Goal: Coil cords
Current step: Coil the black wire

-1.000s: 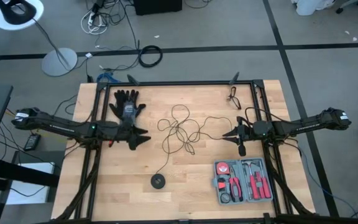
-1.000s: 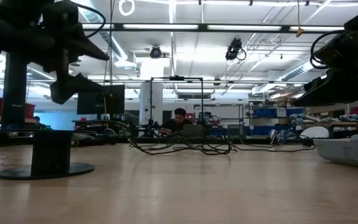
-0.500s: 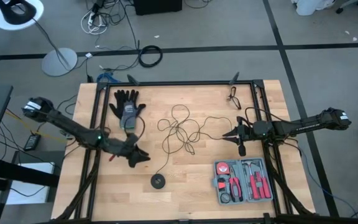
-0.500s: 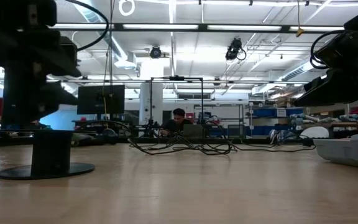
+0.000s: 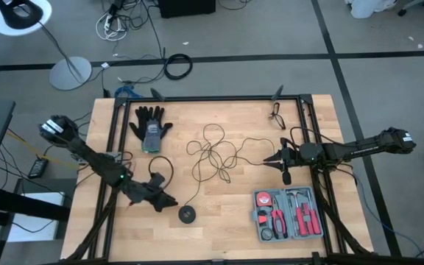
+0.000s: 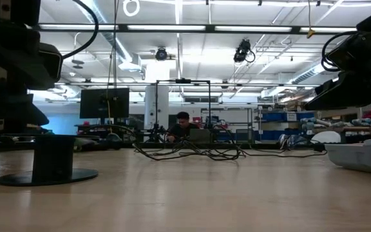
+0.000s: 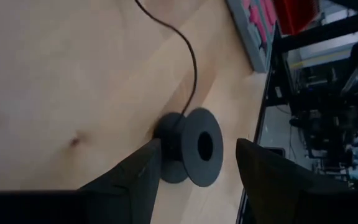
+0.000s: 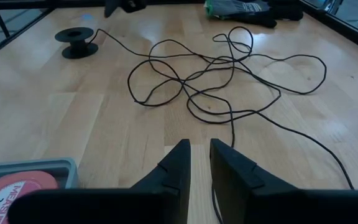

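1. Cord (image 5: pixel 213 153): one long, very thin black wire, lying in a loose tangle of loops mid table (image 5: pixel 227 224); a strand runs down to a small black spool (image 5: pixel 187 214) standing near the front edge.
2. My left end effector (image 5: pixel 169 202) sits low just beside the spool, fingers (image 7: pixel 263 177) spread either side of it in the wrist view, not gripping; can't tell if they touch.
3. My right end effector (image 5: pixel 271 160) hovers at the tangle's right side, fingers (image 8: pixel 176 168) nearly together w/ a slim gap, nothing pinched.
4. Around: black glove (image 5: pixel 150 126) at the back left, glasses (image 5: pixel 277 115) back right, grey tool case (image 5: pixel 288 213) w/ red-handled pliers front right. Nothing lies across the cord.
5. Surface: pale wood planks in a black frame. Beyond: grey floor, a lamp base (image 5: pixel 70 73); low view shows a lab w/ a person (image 6: pixel 184 125) seated far behind.
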